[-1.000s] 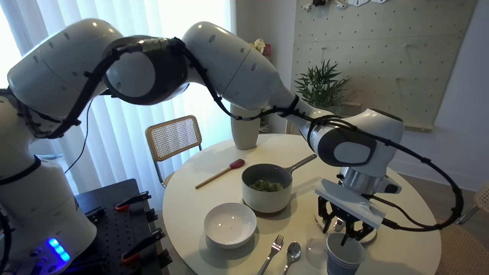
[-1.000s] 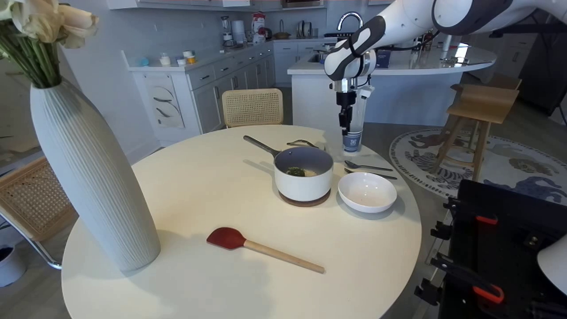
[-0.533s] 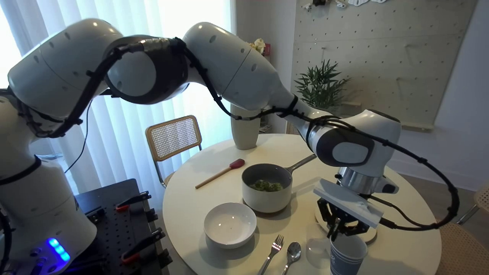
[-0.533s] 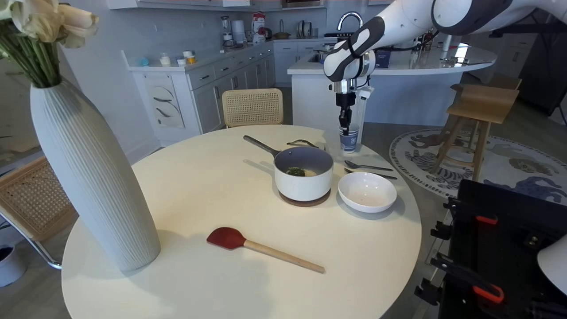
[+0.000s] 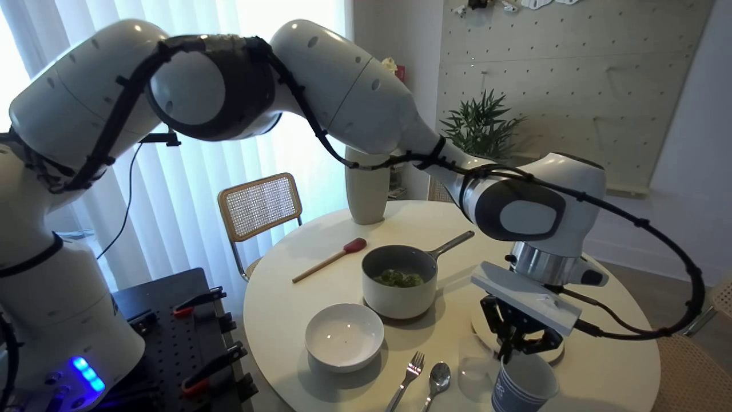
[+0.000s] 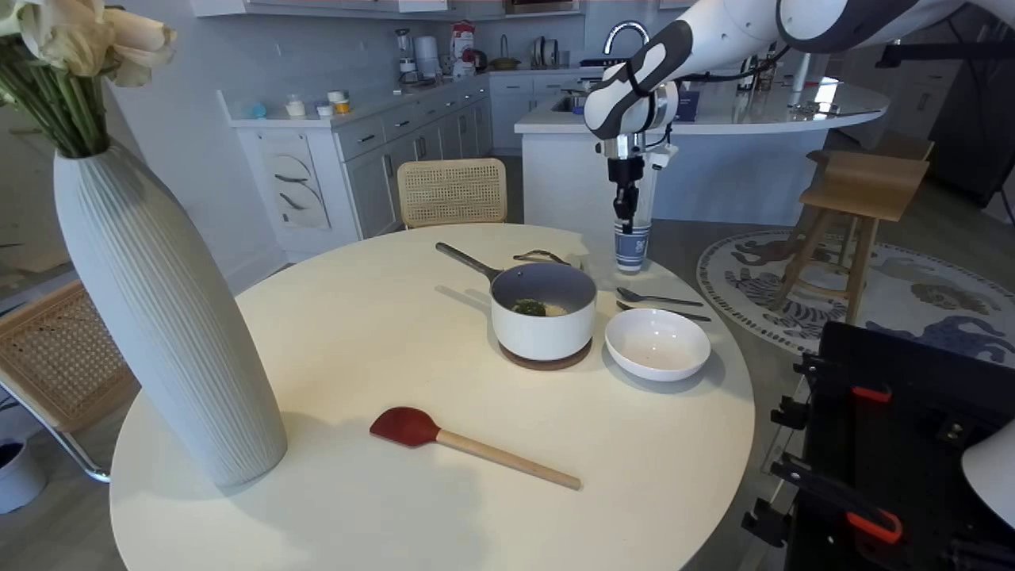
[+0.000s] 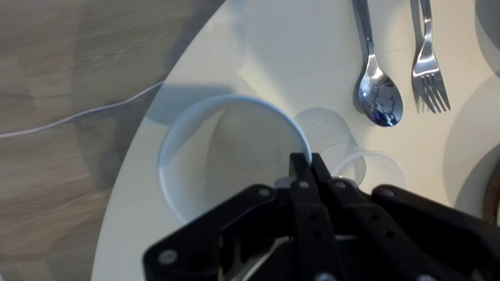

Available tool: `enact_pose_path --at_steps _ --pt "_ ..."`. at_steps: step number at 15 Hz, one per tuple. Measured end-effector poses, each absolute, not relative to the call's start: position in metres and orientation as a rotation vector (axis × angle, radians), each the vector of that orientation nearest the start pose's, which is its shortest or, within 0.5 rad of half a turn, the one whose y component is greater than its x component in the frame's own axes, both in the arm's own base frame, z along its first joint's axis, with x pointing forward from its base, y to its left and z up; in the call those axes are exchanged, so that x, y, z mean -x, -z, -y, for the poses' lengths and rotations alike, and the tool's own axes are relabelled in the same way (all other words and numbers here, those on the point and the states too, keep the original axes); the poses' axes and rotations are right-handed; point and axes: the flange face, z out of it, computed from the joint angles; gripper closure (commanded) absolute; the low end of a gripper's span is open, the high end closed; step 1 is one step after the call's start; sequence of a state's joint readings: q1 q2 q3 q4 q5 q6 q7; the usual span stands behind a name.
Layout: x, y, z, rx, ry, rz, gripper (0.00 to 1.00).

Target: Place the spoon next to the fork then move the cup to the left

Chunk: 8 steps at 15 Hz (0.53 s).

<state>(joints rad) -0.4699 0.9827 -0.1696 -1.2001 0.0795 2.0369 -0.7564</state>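
Jaws pinch the blue cup [image 5: 519, 396] by its rim [image 7: 234, 98], emblem [image 6: 640, 246] illegible.

curtains [image 5: 183, 200] glare nearly white (backlit); soft shadows cross the table [image 6: 333, 357].

Glossy metal spoon [image 7: 375, 77] and fork [image 7: 427, 58]

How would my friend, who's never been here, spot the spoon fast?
On the round table, find the wide white bowl. Beside it lies a fork, and just past that the spoon, both silver. The fork has prongs; the spoon has a smooth oval head.
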Motion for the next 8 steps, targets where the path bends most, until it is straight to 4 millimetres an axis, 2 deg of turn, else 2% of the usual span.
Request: enact_pose_path --at_steps 4,8 --pt "-0.614 -0.2 0.399 3.145 -0.245 0.163 0.99" --pt "-0.605 -0.224 0.368 3.188 -0.267 0.168 0.99"
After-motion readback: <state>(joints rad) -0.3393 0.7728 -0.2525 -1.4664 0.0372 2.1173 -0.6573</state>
